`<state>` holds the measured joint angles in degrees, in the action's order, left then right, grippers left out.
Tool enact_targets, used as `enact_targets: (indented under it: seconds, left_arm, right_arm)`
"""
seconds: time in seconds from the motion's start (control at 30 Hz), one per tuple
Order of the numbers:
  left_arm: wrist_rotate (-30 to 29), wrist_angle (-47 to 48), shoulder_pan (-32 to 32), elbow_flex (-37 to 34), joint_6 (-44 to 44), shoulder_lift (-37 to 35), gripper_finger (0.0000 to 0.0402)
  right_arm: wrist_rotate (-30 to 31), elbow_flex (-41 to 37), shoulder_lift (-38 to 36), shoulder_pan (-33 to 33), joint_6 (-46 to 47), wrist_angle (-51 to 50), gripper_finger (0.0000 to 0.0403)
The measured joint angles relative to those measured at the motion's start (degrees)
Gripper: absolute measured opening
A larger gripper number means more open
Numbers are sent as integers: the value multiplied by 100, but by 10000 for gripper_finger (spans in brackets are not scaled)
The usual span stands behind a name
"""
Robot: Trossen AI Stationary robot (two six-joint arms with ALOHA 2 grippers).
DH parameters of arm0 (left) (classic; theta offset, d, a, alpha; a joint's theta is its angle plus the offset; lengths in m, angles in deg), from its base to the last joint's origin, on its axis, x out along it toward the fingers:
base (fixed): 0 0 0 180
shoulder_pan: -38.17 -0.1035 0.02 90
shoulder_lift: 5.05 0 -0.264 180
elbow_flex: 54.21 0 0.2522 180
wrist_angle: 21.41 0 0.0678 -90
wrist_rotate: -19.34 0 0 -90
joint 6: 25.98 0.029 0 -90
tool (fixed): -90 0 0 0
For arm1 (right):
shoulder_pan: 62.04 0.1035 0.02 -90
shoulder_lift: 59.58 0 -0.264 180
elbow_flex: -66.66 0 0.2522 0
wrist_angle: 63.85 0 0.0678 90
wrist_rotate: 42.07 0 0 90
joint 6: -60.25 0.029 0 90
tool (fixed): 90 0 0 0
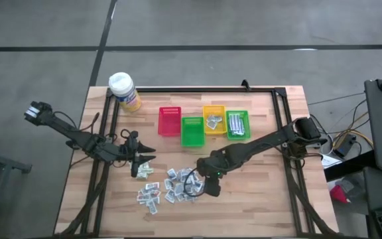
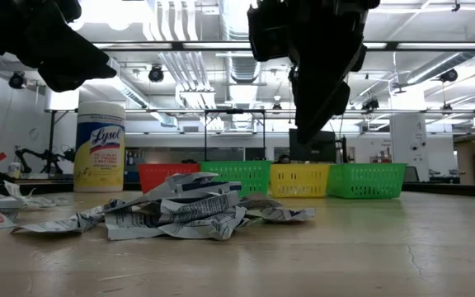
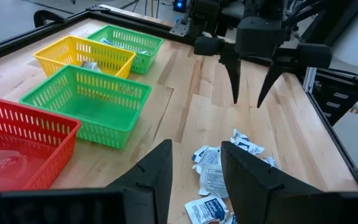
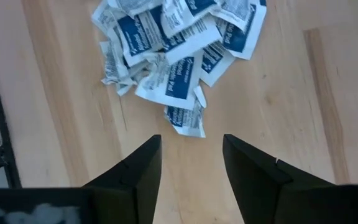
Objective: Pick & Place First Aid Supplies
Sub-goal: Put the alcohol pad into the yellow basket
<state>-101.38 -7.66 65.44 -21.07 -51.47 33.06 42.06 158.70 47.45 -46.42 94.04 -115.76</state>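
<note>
Packets [image 4: 176, 59] lie heaped on the tabletop [image 1: 264, 192] (unsorted); right claw [image 4: 191, 158] hovers spread above them for a pick; left claw [image 3: 194, 165] waits spread.

I am looking down on the table [image 1: 257, 199], taking its middle as the dial. The four bins [image 1: 203, 124] are sitting in a row at twelve o'clock, and the bottle [image 1: 124, 90] is standing at ten, toward the far left corner. The packets [image 1: 168, 187] are lying heaped at six. The right gripper [image 1: 203, 186] is hanging at the heap's three o'clock edge, the left gripper [image 1: 142, 159] at its ten.
</note>
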Motion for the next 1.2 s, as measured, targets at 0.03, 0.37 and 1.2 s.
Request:
enact_targets:
  seconds: [0.03, 0.37, 1.2]
  left_arm:
    - [0, 4, 0, 0, 0, 0, 131]
    - [0, 4, -2, 0, 2, 0, 131]
    - [-2, 1, 0, 2, 31, 0, 131]
  right_arm:
    - [0, -29, 0, -6, 11, 4, 169]
    - [-11, -360, 9, -47, 228, 262, 169]
    - [-305, -353, 447, -69, 546, 604, 169]
